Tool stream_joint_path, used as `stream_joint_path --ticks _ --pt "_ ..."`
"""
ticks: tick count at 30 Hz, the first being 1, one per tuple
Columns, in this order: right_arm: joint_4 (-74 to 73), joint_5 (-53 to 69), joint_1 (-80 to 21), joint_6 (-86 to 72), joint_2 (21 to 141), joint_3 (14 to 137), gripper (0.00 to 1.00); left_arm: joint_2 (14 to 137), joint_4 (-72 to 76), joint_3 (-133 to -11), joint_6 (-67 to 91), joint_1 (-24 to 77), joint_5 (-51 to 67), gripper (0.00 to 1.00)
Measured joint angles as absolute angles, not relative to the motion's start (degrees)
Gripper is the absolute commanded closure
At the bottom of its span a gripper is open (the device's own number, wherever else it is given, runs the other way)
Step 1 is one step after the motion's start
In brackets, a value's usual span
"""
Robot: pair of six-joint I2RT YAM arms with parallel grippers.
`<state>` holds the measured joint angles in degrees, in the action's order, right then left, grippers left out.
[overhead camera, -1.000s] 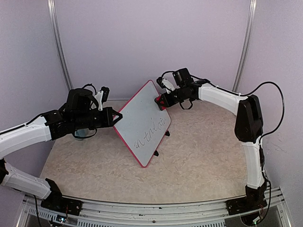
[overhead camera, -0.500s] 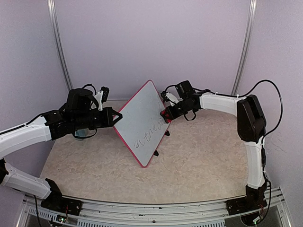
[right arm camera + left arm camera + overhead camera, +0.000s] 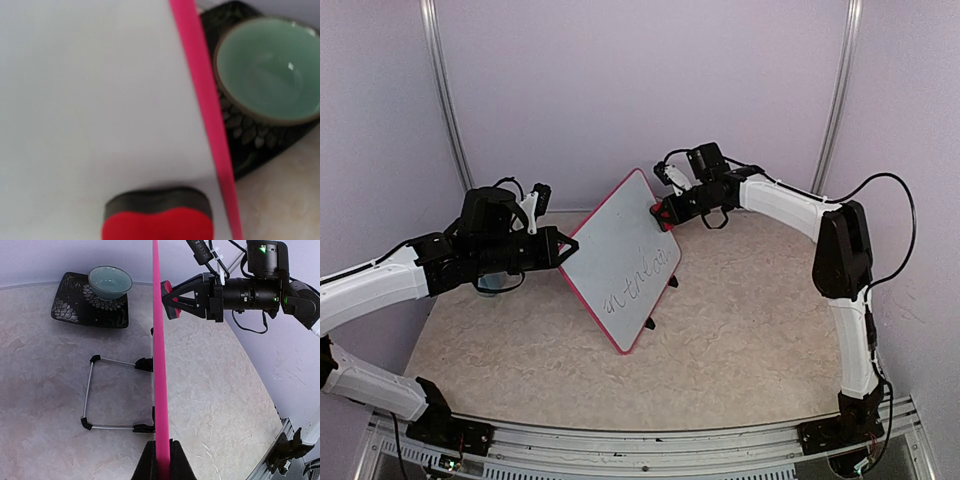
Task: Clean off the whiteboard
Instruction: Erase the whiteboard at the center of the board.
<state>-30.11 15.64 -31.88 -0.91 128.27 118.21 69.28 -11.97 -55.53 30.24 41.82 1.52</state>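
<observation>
Whiteboard (image 3: 620,255) stands tilted in the middle of the table (image 3: 740,340), with the left gripper (image 3: 563,247) clamped tight on its left corner. The writing (image 3: 640,282) along the lower edge is mostly there, maybe fainter at its right end, hard to say from here. Right gripper (image 3: 667,212), pinching the red eraser (image 3: 661,213), has swung back up from the text to the far corner, so most of the wiping is left.

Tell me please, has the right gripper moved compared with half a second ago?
Yes. The right gripper, holding the eraser, went up the whiteboard, away from the handwriting and toward the board's far top corner.
</observation>
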Motion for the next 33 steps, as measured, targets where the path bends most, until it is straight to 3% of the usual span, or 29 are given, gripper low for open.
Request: stream_joint_path --ticks 7,19,33 --pt "-28.0 16.2 -31.9 -0.9 128.4 117.4 1.0 69.3 -12.0 -55.5 30.2 41.8 1.4 1.0" --pt "-23.9 18.3 -29.8 -1.0 126.7 104.0 0.99 69.3 -11.9 -55.5 30.8 41.8 1.4 1.0" --pt "-29.8 22.6 -29.9 -1.4 129.4 119.3 0.99 69.4 -11.8 -55.5 30.2 41.8 1.7 1.0"
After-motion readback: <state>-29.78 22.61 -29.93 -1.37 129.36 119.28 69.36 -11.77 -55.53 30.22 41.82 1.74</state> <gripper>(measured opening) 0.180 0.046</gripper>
